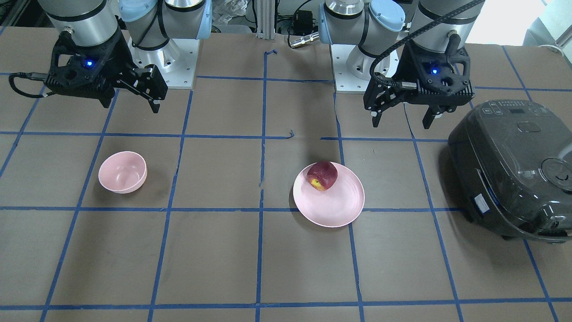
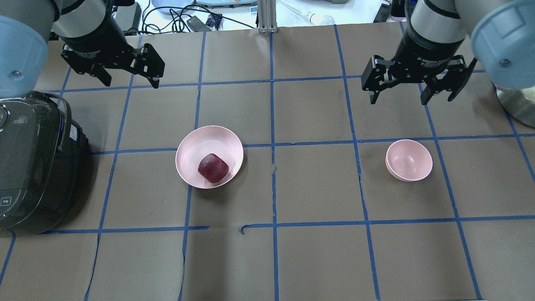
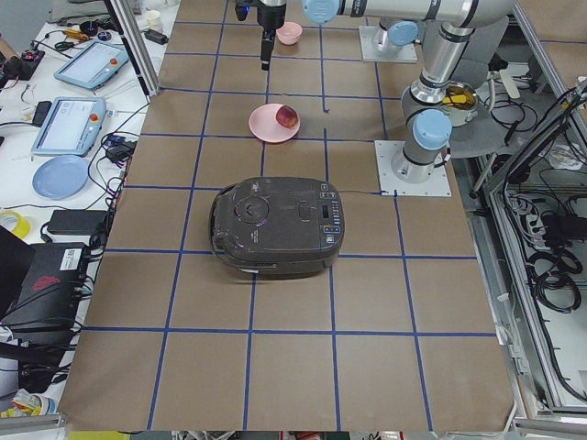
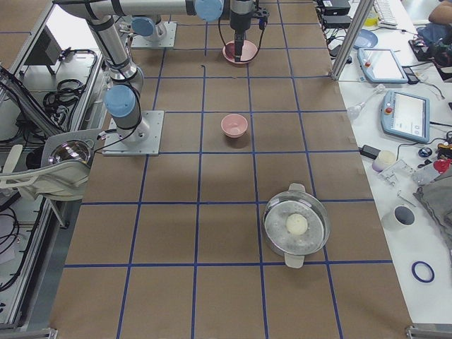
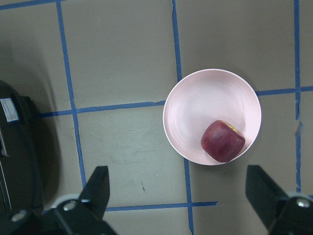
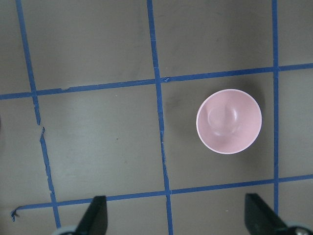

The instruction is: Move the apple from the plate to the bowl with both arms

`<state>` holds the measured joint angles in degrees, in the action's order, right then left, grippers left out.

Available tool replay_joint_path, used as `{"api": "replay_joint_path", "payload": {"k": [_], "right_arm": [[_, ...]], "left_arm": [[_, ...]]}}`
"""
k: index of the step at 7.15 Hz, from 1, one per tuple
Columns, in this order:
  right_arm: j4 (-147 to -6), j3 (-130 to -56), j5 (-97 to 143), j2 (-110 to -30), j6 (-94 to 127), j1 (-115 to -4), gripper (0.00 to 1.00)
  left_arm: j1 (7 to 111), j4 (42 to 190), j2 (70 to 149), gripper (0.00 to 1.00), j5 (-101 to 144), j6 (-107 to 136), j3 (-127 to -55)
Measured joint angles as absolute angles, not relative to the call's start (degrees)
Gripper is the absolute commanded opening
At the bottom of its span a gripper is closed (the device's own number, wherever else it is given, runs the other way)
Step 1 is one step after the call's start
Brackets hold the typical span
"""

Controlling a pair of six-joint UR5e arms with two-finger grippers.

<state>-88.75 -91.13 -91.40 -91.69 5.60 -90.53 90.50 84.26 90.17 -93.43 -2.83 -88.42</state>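
The dark red apple (image 1: 321, 175) with a yellow patch lies on the pale pink plate (image 1: 335, 205), towards its robot-side rim. Both also show in the overhead view, the apple (image 2: 213, 168) on the plate (image 2: 200, 146), and in the left wrist view, the apple (image 5: 222, 141) on the plate (image 5: 195, 112). The small pink bowl (image 1: 123, 172) stands empty on the robot's right side (image 2: 408, 160) (image 6: 229, 121). My left gripper (image 2: 131, 81) hangs open and empty above the table, beyond and left of the plate. My right gripper (image 2: 398, 100) hangs open and empty beyond the bowl.
A dark rice cooker (image 2: 29, 159) sits at the table's left end, close to the left arm (image 1: 514, 165). A steel steamer pot (image 4: 296, 226) with a white ball in it stands near the right end. Blue tape lines grid the brown table.
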Motion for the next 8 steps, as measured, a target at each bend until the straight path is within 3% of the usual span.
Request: {"api": "replay_joint_path", "payload": {"k": [8], "right_arm": [[-88.37, -91.23, -91.86, -91.41, 4.81, -90.47, 1.0]], "left_arm": [[90.32, 84.24, 90.25, 1.0, -91.57, -2.11, -88.47]]}}
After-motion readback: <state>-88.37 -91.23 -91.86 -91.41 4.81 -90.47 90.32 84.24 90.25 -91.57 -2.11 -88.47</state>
